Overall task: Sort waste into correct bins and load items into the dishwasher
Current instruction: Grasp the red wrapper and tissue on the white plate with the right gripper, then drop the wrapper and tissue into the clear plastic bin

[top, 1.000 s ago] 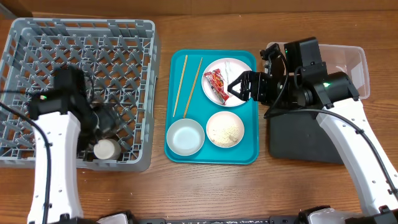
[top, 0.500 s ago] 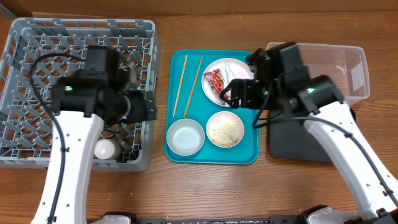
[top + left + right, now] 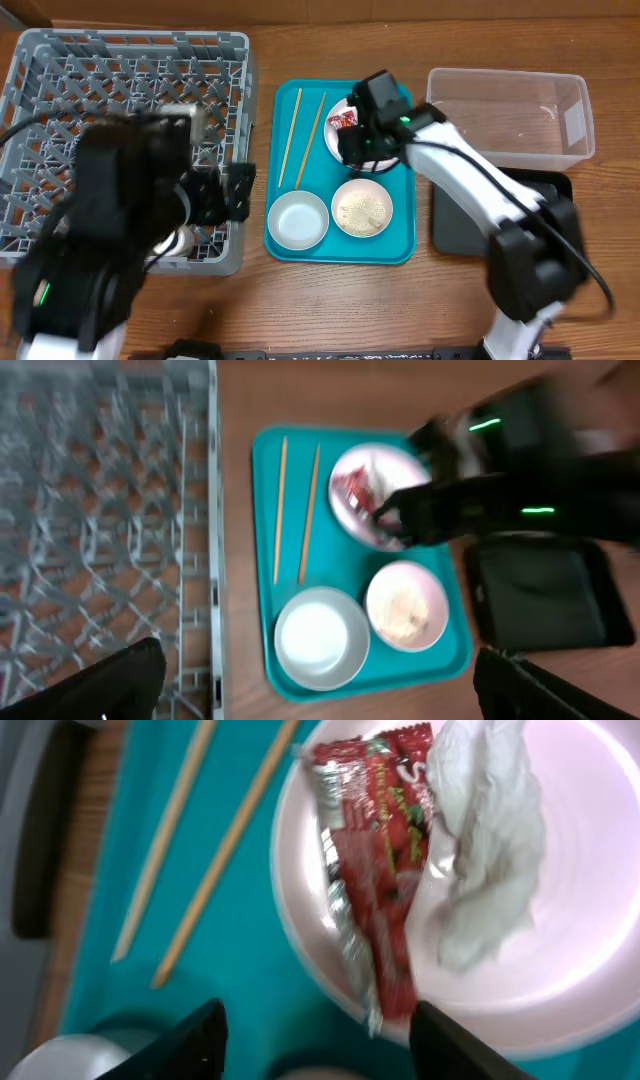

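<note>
Now, wrapper (image 3: pixel 375 890) pickup
Right gripper (image 3: pixel 318 1020) hangs spread over it on the plate (image 3: pixel 590 890), near the far edge of the desk (image 3: pixel 330 300), likely to pinch it for binning; left gripper (image 3: pixel 315 665) spread too.

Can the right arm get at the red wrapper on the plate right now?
Probably yes: the right tool hangs open directly above the red wrapper, which lies uncovered on the white plate beside a crumpled white paper; nothing sits between them.

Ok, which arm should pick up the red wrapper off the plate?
Right. The right gripper, open, hangs directly over the wrapper on the plate; the left gripper is off by the dish rack.
</note>
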